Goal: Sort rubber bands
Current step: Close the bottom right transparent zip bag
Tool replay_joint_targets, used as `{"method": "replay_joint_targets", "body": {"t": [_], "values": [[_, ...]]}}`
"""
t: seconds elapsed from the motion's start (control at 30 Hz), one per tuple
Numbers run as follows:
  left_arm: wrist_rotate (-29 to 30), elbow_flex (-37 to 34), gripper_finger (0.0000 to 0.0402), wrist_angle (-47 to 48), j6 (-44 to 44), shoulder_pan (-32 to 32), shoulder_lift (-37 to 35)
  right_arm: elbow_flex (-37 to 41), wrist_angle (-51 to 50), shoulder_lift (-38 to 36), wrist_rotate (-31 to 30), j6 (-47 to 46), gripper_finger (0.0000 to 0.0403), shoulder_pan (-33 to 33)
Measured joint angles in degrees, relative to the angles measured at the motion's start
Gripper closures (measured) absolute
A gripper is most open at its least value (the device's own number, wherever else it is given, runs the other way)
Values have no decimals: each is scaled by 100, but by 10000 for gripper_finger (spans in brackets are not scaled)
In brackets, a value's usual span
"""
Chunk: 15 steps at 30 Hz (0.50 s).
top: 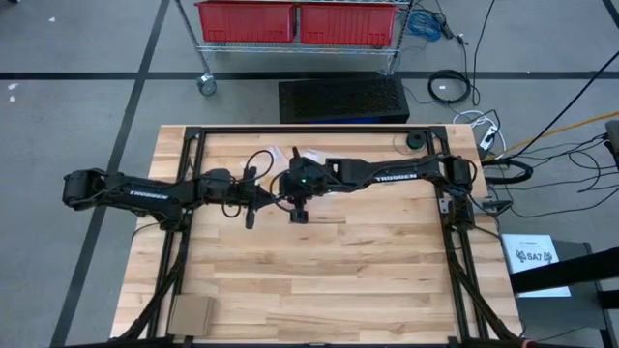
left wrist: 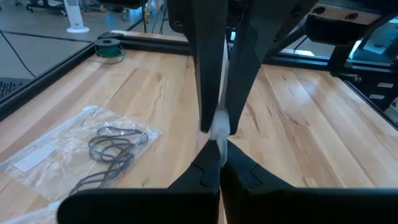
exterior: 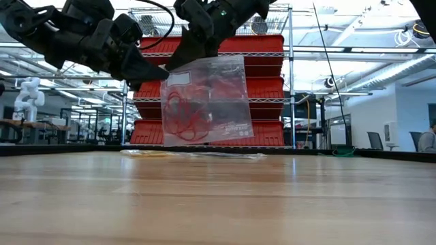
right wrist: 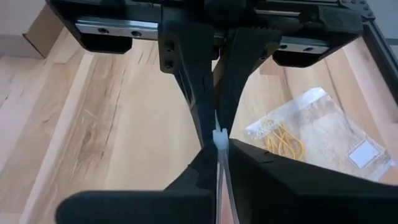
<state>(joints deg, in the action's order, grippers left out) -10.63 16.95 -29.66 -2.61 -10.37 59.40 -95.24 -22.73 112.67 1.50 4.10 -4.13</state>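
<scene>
A clear plastic bag holding red rubber bands hangs above the table's middle, held between both grippers. My left gripper is shut on its upper left corner. My right gripper is shut on its top edge, close beside. In the high view the left gripper and right gripper meet over the table's middle. Two more clear bags lie flat near the far edge: one with dark bands, one with yellow bands. My left gripper pinches the bag's top strip between its two fingers, at the upper left corner, coming slanting from the table's left. The bag hangs clear of the table. My right gripper pinches the same top strip between its two fingers, coming slanting from the table's right. The bag hangs upright below it, lifted clear.
A green tape roll sits near the far right corner, and a cardboard piece lies at the near left corner. A black frame runs along the table's far and side edges. Bare wood lies toward the near edge.
</scene>
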Motion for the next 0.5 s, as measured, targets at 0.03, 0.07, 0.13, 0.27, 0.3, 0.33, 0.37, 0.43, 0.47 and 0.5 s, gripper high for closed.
{"method": "replay_joint_targets", "body": {"t": [0.03, 0.07, 0.13, 0.27, 0.3, 0.33, 0.37, 0.43, 0.47, 0.5], "values": [[0, 0, 402, 3, 0, 0, -21, 0, -80, -55, -8, -23, 399, 1], [0, 3, 402, 7, 0, 0, -37, 0, -168, -99, -9, -25, 399, -1], [-1, 4, 402, 42, 0, 0, -112, 2, -367, -228, -18, -42, 400, -1], [5, 9, 402, 217, 0, -2, -327, 2, -875, -464, -268, -71, 400, 1], [13, 9, 402, 274, 0, -2, -398, 2, -1002, -525, -292, -108, 400, 3], [14, 4, 402, 352, 0, -1, -460, 2, -1140, -576, -313, -169, 400, 8], [17, 2, 402, 364, 0, -2, -517, 2, -1270, -626, -313, -218, 400, 8], [20, 0, 402, 468, 6, -2, -639, 2, -1500, -711, -346, -259, 400, 12], [28, 0, 402, 484, 13, -2, -693, 2, -1624, -747, -404, -283, 400, 12], [38, 0, 402, 546, 12, -4, -747, 4, -1736, -781, -468, -315, 400, 14]]}}
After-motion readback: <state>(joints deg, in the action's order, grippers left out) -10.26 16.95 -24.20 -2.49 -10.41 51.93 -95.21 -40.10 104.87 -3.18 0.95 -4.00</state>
